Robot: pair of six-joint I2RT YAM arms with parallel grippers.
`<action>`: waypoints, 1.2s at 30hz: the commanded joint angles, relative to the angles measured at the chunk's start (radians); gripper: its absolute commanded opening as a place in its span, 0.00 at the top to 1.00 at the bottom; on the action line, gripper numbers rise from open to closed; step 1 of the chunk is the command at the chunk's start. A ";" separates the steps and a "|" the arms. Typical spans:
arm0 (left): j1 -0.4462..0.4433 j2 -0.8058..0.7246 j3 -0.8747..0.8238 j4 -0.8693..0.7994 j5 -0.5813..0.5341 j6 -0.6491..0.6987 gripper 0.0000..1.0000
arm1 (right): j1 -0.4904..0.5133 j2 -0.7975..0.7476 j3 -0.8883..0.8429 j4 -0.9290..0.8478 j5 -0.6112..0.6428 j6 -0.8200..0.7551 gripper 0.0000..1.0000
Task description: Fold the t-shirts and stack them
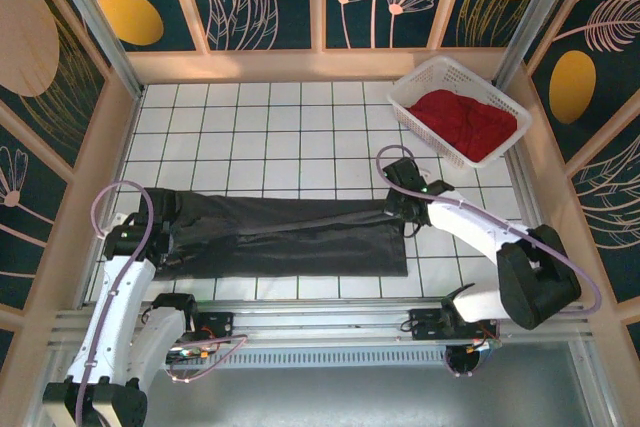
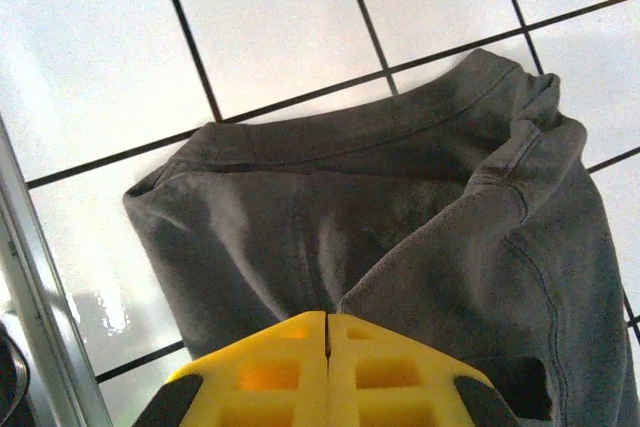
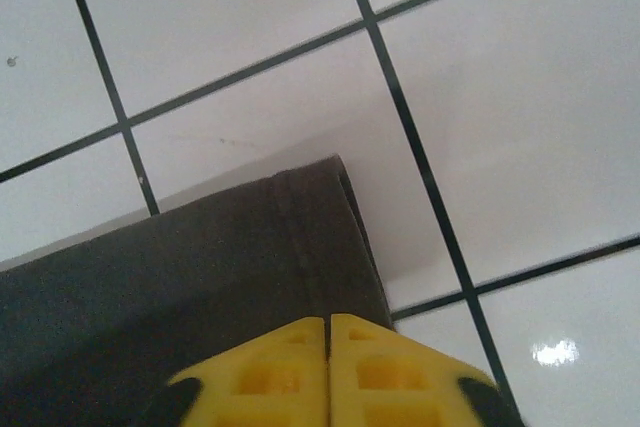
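in the top view the fingertips of the left gripper (image 1: pixel 160 225) and the right gripper (image 1: pixel 397 209) were hard to make out, dark against the dark cloth, so their state could not be read there. the charcoal t-shirt (image 1: pixel 290 237) lay stretched in a long, low band across the near part of the white tiled table (image 1: pixel 280 137), one end at each gripper; its sleeves and collar could not be told apart from above. the left wrist view gave what the top view did not: the left gripper (image 2: pixel 327 322) had its yellow pads pressed together on a bunched fold of the shirt (image 2: pixel 400 207), with a stitched hem curving across the tiles beyond, and the pads' lower parts cut off by the frame edge. a metal rail (image 2: pixel 40 327) ran along the left of that view. the right wrist view showed the right gripper (image 3: pixel 328 325) with pads likewise together, the shirt's seamed corner (image 3: pixel 200 267) running in beneath them and seemingly pinched, though the contact itself was hidden. the red t-shirt (image 1: pixel 460 119) sat crumpled in a white lattice basket (image 1: pixel 412 97) at the far right corner, well apart from the charcoal one, most of it in plain view inside the basket walls. a purple cable (image 1: pixel 130 192) looped over the left arm.
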 commanded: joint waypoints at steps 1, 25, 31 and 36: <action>-0.002 -0.034 -0.048 -0.070 -0.010 -0.063 1.00 | 0.003 -0.070 -0.043 -0.069 0.008 0.048 0.73; -0.002 0.392 0.065 0.526 0.354 0.154 0.72 | -0.011 0.016 -0.122 0.075 -0.352 0.090 0.90; -0.002 0.495 0.049 0.559 0.420 0.178 0.74 | -0.073 -0.007 -0.161 0.057 -0.360 0.066 0.88; -0.002 0.514 0.048 0.579 0.436 0.199 0.74 | -0.081 0.002 -0.104 0.035 -0.325 0.032 0.80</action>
